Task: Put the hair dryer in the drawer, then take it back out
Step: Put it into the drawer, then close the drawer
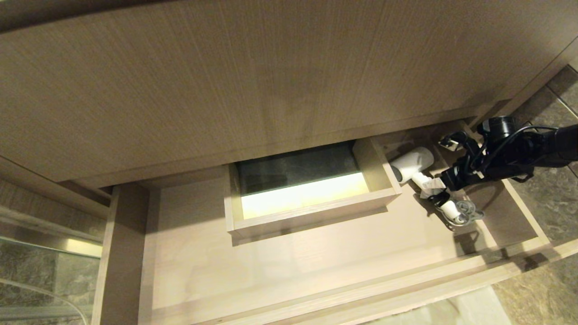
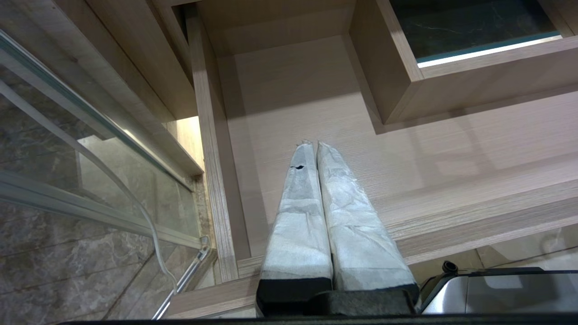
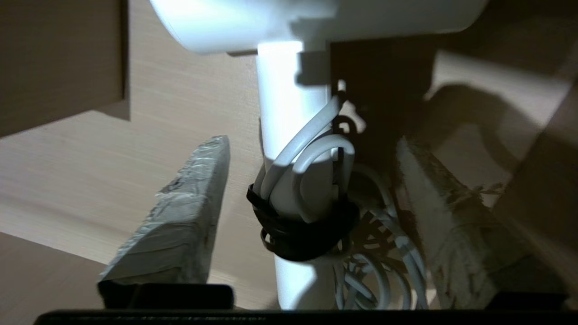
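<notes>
The white hair dryer (image 1: 412, 163) lies on the floor of the pulled-out wooden drawer (image 1: 293, 266), in its right part, barrel toward the back and handle toward the front. Its white cord (image 3: 384, 271) is bundled against the handle (image 3: 284, 104) by a black tie (image 3: 298, 230). My right gripper (image 1: 435, 192) reaches in from the right. It stands open (image 3: 311, 142), one taped finger on each side of the handle, with a gap showing beside the handle. My left gripper (image 2: 314, 144) hangs shut and empty over the drawer's left front part (image 2: 293, 90).
A raised wooden box (image 1: 311, 212) with a lit bottom sits in the drawer's middle, just left of the hair dryer. The cabinet top (image 1: 226, 90) overhangs the drawer's back. Marble floor (image 1: 551, 194) lies to the right, and a glass panel (image 1: 36, 271) stands at the left.
</notes>
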